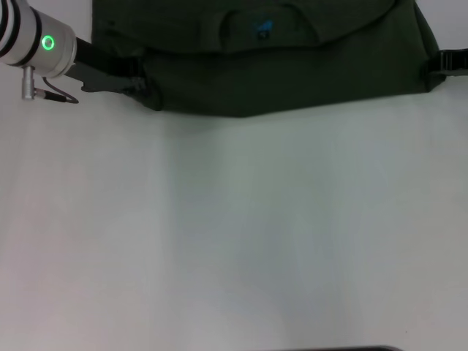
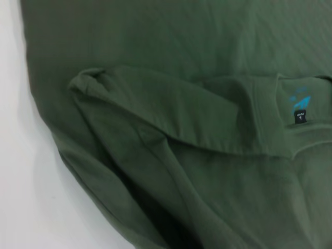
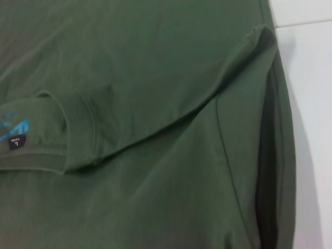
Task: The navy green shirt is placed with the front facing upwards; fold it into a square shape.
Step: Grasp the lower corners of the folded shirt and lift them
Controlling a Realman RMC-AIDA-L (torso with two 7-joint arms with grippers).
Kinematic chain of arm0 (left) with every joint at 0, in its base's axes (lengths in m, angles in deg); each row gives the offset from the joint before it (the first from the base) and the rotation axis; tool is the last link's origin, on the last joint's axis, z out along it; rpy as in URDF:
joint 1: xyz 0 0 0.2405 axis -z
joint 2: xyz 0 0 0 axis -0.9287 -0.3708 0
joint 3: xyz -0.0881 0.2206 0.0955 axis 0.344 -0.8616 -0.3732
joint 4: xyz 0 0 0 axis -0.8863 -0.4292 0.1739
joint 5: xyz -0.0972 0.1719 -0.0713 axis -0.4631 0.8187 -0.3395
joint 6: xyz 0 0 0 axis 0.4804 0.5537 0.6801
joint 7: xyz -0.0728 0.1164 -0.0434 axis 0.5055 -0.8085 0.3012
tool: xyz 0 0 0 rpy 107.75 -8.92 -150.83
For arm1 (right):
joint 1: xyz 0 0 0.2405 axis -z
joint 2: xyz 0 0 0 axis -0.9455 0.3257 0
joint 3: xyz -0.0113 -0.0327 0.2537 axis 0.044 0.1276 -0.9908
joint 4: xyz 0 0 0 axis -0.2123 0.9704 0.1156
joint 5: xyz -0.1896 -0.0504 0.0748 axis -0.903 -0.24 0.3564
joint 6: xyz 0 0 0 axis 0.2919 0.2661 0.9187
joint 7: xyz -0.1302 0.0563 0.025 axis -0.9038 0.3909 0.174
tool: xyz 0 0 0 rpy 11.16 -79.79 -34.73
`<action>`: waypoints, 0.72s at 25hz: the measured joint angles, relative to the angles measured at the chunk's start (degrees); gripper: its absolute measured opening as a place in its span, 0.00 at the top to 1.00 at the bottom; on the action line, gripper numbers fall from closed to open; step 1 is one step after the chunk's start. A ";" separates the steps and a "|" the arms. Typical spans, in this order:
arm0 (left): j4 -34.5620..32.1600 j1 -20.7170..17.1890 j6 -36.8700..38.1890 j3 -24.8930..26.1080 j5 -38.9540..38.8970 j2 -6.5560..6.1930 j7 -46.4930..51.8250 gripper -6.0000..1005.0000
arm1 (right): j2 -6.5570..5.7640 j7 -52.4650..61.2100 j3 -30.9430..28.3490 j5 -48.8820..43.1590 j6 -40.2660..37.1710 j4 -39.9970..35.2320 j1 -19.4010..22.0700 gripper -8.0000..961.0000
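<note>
The navy green shirt (image 1: 292, 66) lies bunched in folds along the far edge of the white table, plain green side up, its collar and blue-marked neck tag (image 1: 262, 29) showing. The left wrist view shows the folded shirt (image 2: 171, 114) and its black tag (image 2: 300, 117). From the other side, the right wrist view takes in the same shirt (image 3: 155, 104) and tag (image 3: 16, 143). My left gripper (image 1: 135, 84) sits at the shirt's left corner, touching the cloth. At the shirt's right edge my right gripper (image 1: 447, 62) is partly cut off by the frame.
The white table (image 1: 234, 234) stretches wide and bare in front of the shirt. My left arm's white wrist with a green ring light (image 1: 47, 42) hangs over the far left corner. A dark strip (image 1: 365, 349) shows at the near edge.
</note>
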 joint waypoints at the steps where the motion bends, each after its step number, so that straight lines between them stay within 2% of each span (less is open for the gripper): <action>1: 0.00 0.00 -0.01 -0.02 0.00 0.01 0.00 0.96 | -0.06 0.21 0.01 -0.18 -0.13 -0.10 0.00 0.63; 7: 0.00 -0.12 0.61 0.12 0.00 -0.22 -0.01 0.96 | -0.26 2.47 0.02 -3.34 -1.63 -0.88 -0.07 0.77; 12: 0.00 -0.20 2.50 0.11 0.00 -0.70 -0.44 0.96 | -0.52 3.48 0.03 -3.75 -4.47 -3.25 0.69 0.95; 18: 1.16 -0.42 8.91 0.11 -0.01 -1.96 -1.44 0.96 | -1.34 3.80 0.01 -4.85 -10.67 -5.24 1.42 0.94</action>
